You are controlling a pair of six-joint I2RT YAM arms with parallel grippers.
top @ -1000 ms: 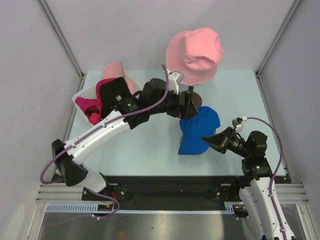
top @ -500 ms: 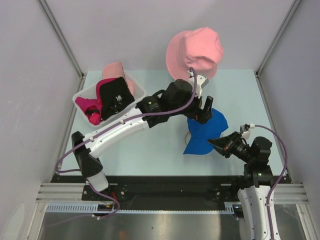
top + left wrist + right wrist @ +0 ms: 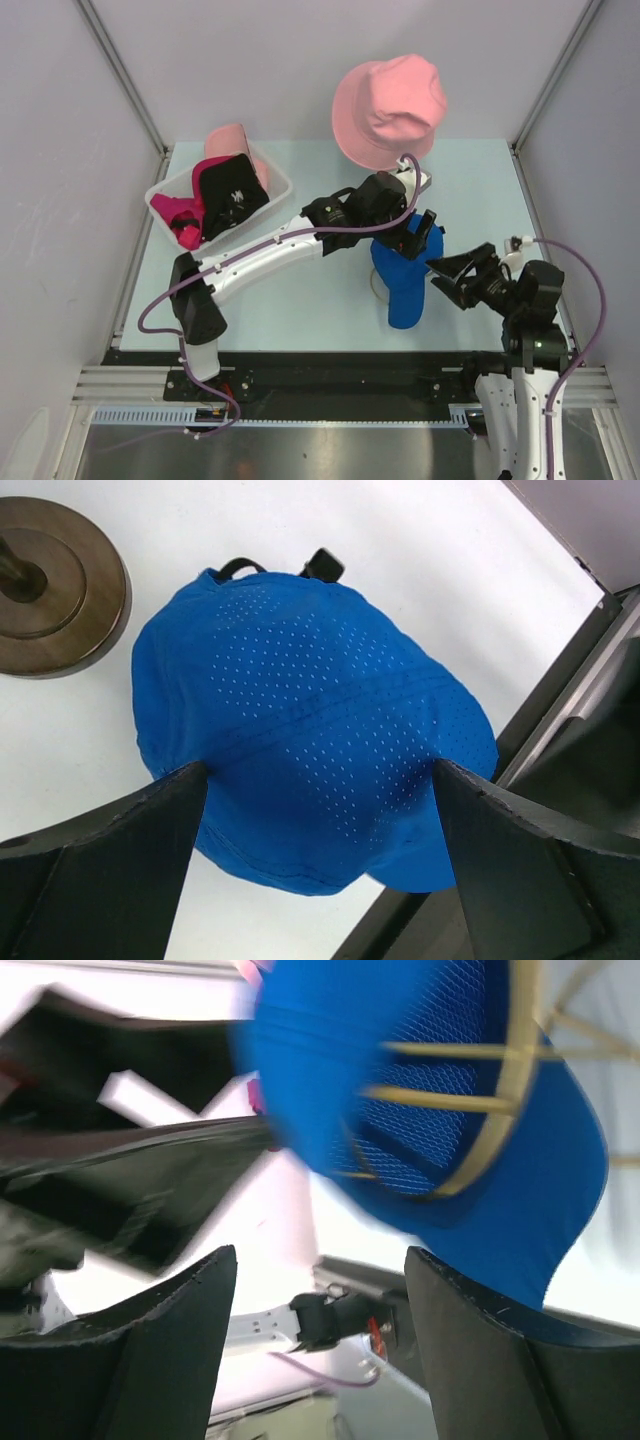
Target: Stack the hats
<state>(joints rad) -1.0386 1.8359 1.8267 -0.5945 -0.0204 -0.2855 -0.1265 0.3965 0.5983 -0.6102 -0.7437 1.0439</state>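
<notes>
Hovering wide open, the left gripper [image 3: 416, 236] is straddling the blue cap [image 3: 405, 288] right of desk centre, the right gripper [image 3: 448, 279] gaping empty beside it; the magenta cap [image 3: 170, 210] is lying unstacked in the far-left basket [image 3: 155, 189].

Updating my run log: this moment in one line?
left end effector: open over blue cap | right end effector: open beside it

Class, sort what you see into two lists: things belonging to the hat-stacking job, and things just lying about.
Job: blue cap, salmon-pink bucket hat, magenta cap, light-pink cap.
Lying about: white basket, brown stand base.
</notes>
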